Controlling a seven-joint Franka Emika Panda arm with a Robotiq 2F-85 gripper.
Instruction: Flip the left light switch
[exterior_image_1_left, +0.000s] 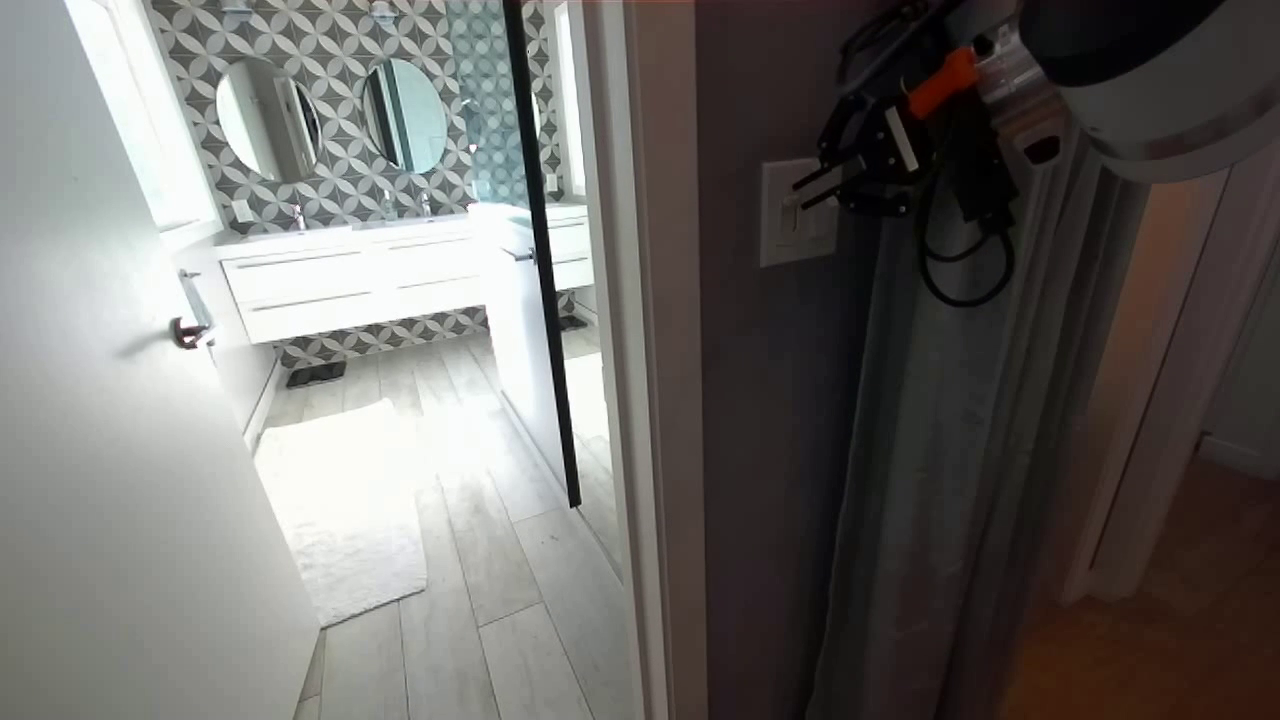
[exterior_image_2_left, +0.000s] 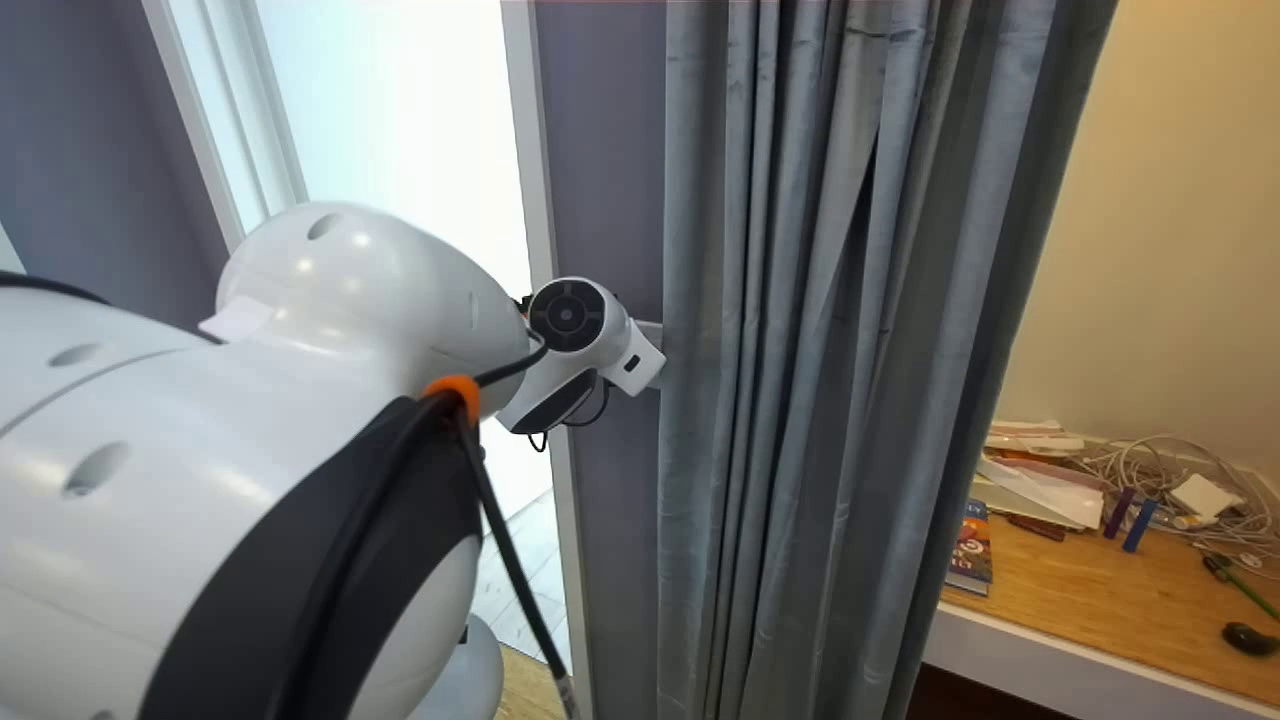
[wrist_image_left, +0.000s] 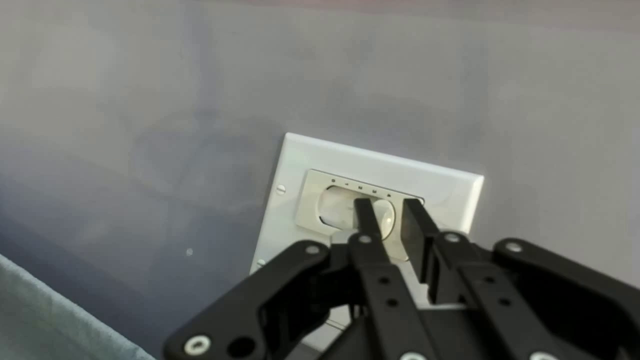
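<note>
- Arm (exterior_image_2_left: 280, 390): glossy white, rounded, with oval grey recesses (exterior_image_2_left: 97, 468).
- Broad black band (exterior_image_2_left: 405, 530) across it.
- Orange tie (exterior_image_2_left: 456, 390) on a black cable (exterior_image_2_left: 512, 369).
- Wrist (exterior_image_2_left: 612, 350): white, bearing a dark, round, segmented disc (exterior_image_2_left: 567, 316).
- Hand (wrist_image_left: 388, 202): black, angular links (wrist_image_left: 295, 270), silver screws (wrist_image_left: 197, 345), slim straight fingers (wrist_image_left: 417, 225).
- In an exterior view: white strip (exterior_image_1_left: 901, 138), orange piece (exterior_image_1_left: 942, 84), looped black cord (exterior_image_1_left: 965, 303).

Sits slanted in the wrist view as cream left light switch (wrist_image_left: 340, 206), set in a white wall plate (wrist_image_left: 281, 215); carries a rounded knob (wrist_image_left: 386, 218) at its slot's right end, partly hidden.
</note>
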